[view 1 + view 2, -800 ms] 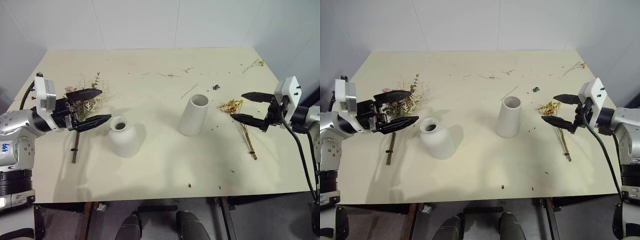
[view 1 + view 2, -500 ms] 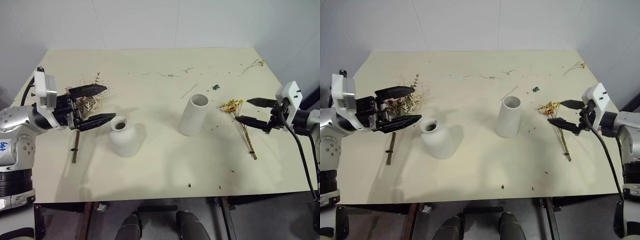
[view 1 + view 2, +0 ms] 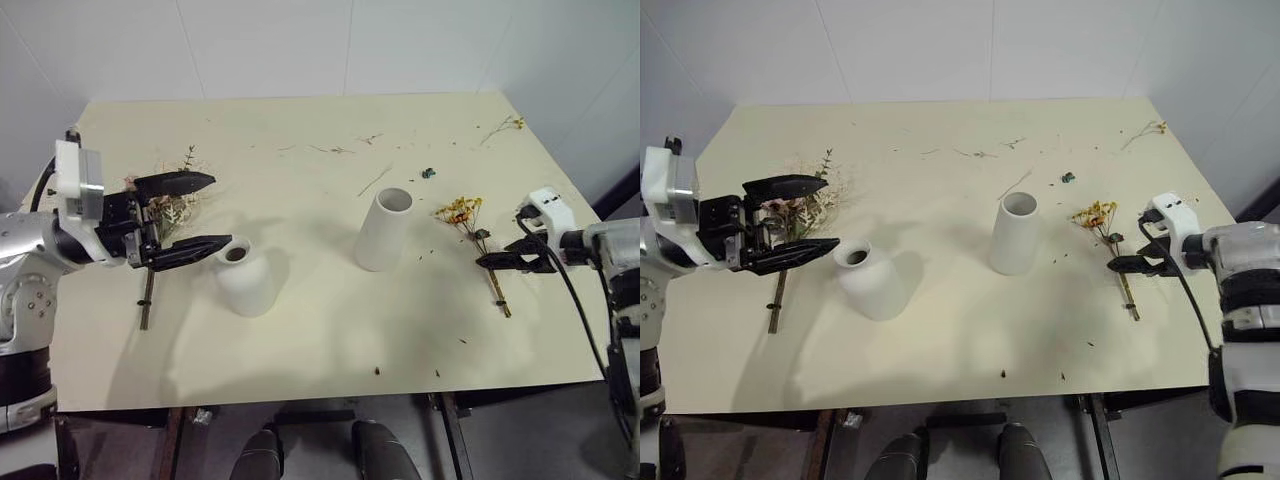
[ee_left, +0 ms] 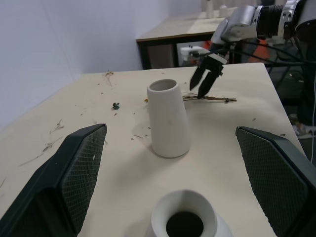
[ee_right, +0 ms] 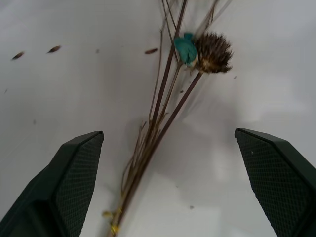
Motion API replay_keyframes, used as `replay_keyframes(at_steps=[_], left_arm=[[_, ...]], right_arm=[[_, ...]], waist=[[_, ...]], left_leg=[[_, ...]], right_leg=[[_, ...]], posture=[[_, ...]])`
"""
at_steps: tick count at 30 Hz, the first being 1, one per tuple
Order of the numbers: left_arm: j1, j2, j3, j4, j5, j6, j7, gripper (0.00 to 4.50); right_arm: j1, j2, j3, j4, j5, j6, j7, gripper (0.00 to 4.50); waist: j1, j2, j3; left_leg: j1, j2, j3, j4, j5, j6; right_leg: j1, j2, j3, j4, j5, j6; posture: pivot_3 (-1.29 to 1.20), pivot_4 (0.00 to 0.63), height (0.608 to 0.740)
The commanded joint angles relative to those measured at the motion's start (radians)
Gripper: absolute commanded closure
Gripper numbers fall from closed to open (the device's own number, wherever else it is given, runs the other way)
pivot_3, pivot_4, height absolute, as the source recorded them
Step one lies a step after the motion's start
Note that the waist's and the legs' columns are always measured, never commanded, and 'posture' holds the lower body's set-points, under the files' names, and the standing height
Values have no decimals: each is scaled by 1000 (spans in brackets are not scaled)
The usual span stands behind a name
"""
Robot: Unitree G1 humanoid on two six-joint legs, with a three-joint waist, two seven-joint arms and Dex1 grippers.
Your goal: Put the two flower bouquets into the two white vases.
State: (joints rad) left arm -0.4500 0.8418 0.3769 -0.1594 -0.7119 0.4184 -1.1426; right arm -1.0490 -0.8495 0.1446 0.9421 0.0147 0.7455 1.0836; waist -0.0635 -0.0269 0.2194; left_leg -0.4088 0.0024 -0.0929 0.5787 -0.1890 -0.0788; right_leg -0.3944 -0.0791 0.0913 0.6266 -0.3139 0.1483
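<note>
The yellow-orange bouquet point(image 3: 462, 210) lies flat on the right of the table, its thin brown stems point(image 5: 158, 123) running toward the front edge. My right gripper point(image 3: 484, 262) is low over those stems, open, with one finger on each side of them. The pink bouquet point(image 3: 168, 205) lies at the left, partly hidden behind my left gripper point(image 3: 222, 210). That gripper hovers open and empty above the table, beside the short narrow-necked white vase point(image 3: 243, 280). The tall white vase point(image 3: 383, 230) stands upright mid-table. In the left wrist view I see both the tall vase point(image 4: 169, 121) and the short vase's mouth point(image 4: 183, 222).
Loose twigs and flower scraps litter the far half of the cream table point(image 3: 320, 330), with a small teal scrap point(image 3: 428, 173) behind the tall vase and a sprig point(image 3: 505, 126) at the far right corner. White walls close in behind and at both sides.
My right gripper has dropped from above the yellow bouquet's flowers and tipped down over its stems. My left gripper has barely moved. The view has shifted slightly.
</note>
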Motion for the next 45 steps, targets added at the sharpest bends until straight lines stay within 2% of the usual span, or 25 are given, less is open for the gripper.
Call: replay_keyframes(at_steps=[1,4,7,15,18,23,26,28,32,35,38,45], left_arm=[[29,14,52,-72,-43,12,25,21],[58,12,72,-96,-53,14,46,21],[72,15,80,-115,-64,19,58,0],[37,25,56,-85,-59,3,46,0],[3,12,26,-53,-45,-13,36,0],[-54,-16,-15,17,-24,-49,26,0],[-80,-42,-41,60,-11,-73,19,0],[-98,-61,-57,89,-1,-87,14,0],[-142,-98,-87,149,17,-112,6,0],[-178,-123,-109,193,35,-132,4,0],[-209,-144,-122,232,50,-150,2,0],[-220,-160,-127,252,63,-169,8,0]], right_arm=[[-44,2,12,69,-47,-24,-40,0],[-72,32,18,135,-74,-37,-68,0],[-91,48,26,171,-96,-42,-64,623],[-113,50,-4,201,-105,-74,-71,3353],[-105,27,-54,185,-78,-103,-107,4380],[-91,-8,-179,114,3,-159,-152,4448],[-50,-1,-339,-67,126,-260,-187,4448],[-5,45,-469,-266,229,-381,-230,4448],[41,205,-633,-625,409,-435,-391,4448],[68,292,-626,-828,544,-346,-414,4448],[76,361,-608,-948,671,-235,-458,4448],[174,448,-506,-976,671,-242,-481,4448]], waist=[[3,0,0],[5,-1,0],[4,-1,0],[0,-1,-1],[0,-1,0],[3,-1,0],[3,0,0],[1,1,0],[-3,1,0],[3,1,0],[7,1,0],[8,0,-1]], left_leg=[[0,0,0,0,0,0],[0,0,0,1,0,0],[1,0,0,4,0,0],[1,0,0,4,0,0],[1,0,0,3,0,0],[1,-1,0,3,0,0],[0,-1,0,2,0,0],[0,-1,1,2,0,0],[1,1,0,1,0,-1],[1,1,-1,1,0,-1],[0,1,-1,3,0,-1],[0,1,-1,4,0,-1]], right_leg=[[0,0,0,0,0,0],[1,0,0,0,0,0],[3,0,0,0,1,1],[3,0,0,0,1,1],[2,0,0,0,1,1],[2,0,0,0,1,1],[2,0,0,0,1,1],[2,0,1,0,1,2],[1,1,0,2,1,2],[1,2,0,2,1,2],[1,2,0,3,1,2],[2,2,0,4,1,2]], posture=[[0,150,740],[0,150,740],[0,150,740],[0,150,740],[0,150,740],[0,150,740],[0,150,740],[0,150,740],[0,150,740],[0,150,740],[0,150,740],[0,150,740]])
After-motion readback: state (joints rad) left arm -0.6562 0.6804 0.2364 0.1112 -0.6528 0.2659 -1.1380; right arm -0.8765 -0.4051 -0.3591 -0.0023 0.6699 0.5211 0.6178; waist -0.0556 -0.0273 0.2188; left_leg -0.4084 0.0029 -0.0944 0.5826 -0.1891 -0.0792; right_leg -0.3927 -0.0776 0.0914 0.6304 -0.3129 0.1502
